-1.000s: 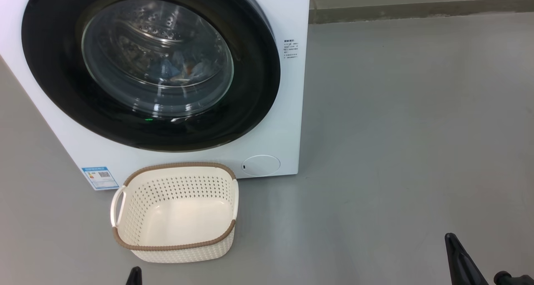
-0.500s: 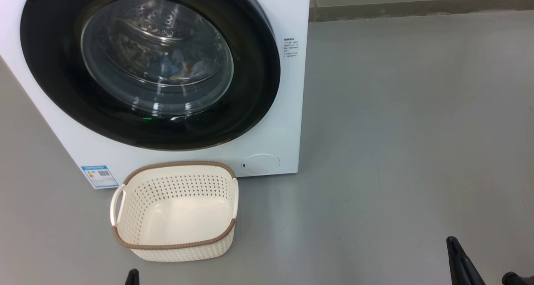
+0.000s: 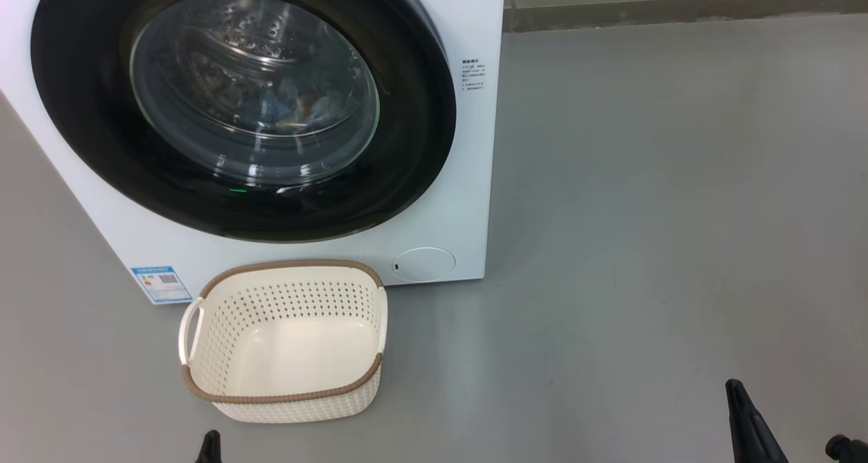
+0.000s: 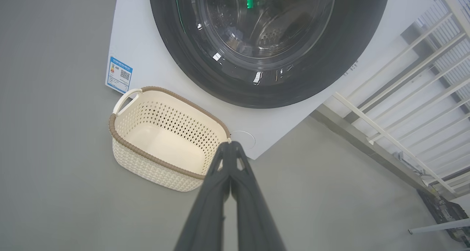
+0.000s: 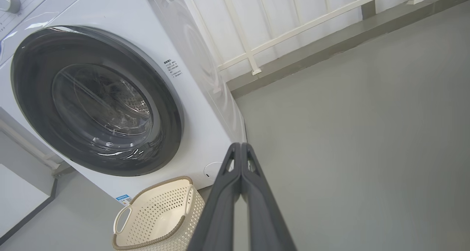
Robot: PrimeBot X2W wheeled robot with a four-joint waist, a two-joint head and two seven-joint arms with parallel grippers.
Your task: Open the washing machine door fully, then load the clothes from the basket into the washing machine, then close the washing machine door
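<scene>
Your left pincer [image 4: 230, 144]: two long, matte charcoal fingers [image 4: 211, 207], each widening from a narrow tip and pierced by a small opening near the end. Your right pincer [image 5: 241, 145] matches it in colour and shape; a black rounded knob [image 3: 844, 446] sits beside it.

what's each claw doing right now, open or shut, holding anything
left claw: closed, holding nothing
right claw: closed, holding nothing

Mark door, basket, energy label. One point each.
door [image 3: 254, 90], head view, centre of the glass bowl
basket [image 3: 305, 354], head view, bare inner bottom
label [image 3: 161, 283], head view, middle of the blue sticker at the machine's lower left front
</scene>
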